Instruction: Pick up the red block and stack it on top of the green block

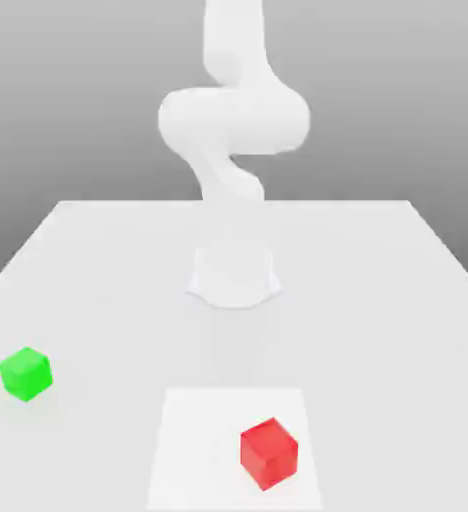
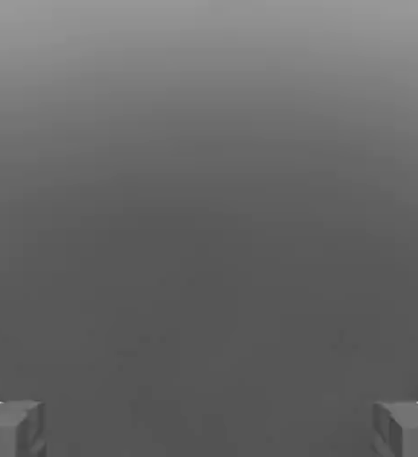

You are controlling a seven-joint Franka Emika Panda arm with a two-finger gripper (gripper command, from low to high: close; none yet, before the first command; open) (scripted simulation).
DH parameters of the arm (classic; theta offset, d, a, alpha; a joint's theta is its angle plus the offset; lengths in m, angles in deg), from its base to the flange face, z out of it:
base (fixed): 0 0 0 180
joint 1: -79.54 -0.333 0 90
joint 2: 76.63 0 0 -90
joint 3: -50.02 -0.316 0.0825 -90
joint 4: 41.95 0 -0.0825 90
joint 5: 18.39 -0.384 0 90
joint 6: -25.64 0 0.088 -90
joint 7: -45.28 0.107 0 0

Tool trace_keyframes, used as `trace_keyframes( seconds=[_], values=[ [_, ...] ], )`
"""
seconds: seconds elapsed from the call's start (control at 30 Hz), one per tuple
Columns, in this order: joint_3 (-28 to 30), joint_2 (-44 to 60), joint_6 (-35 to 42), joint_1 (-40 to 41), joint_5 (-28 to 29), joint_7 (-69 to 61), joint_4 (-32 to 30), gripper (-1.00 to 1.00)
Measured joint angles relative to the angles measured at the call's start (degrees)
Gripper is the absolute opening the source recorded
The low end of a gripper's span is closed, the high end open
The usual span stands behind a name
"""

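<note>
The red block point(image 1: 268, 452) is a small bright red cube resting near the table's front, a little toward the exterior view's right. The green block point(image 1: 25, 373) is a cube of the same size, standing apart from it at the exterior view's left. In the hand view my gripper point(image 2: 209, 430) is open. Its grey fingertips point(image 2: 12, 428) stand far apart with nothing between them, against a plain grey background. Neither block is touched.
The white arm point(image 1: 233, 120) rises from its round base point(image 1: 234, 278) at the middle of the white table point(image 1: 378, 300). A paler square patch point(image 1: 193, 450) lies under the red block. The table's back edge runs behind the base.
</note>
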Motion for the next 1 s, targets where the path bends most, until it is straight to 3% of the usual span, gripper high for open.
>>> trace_keyframes(
  seconds=[0.5, 0.8, 0.97, 1.0],
  values=[
    [-13.02, 30.25, -13.16, 10.85, 6.02, 38.32, -8.91, 0.0],
    [-13.7, 47.6, -21.22, 9.78, 5.95, 58.32, -14.23, 0.0],
    [-9.32, 57.74, -28.95, 6.4, 11.14, 64.21, -13.28, 0.0],
    [-8.08, 59.6, -30.45, 5.39, 12.25, 65.07, -12.99, -1.0]
  ],
)
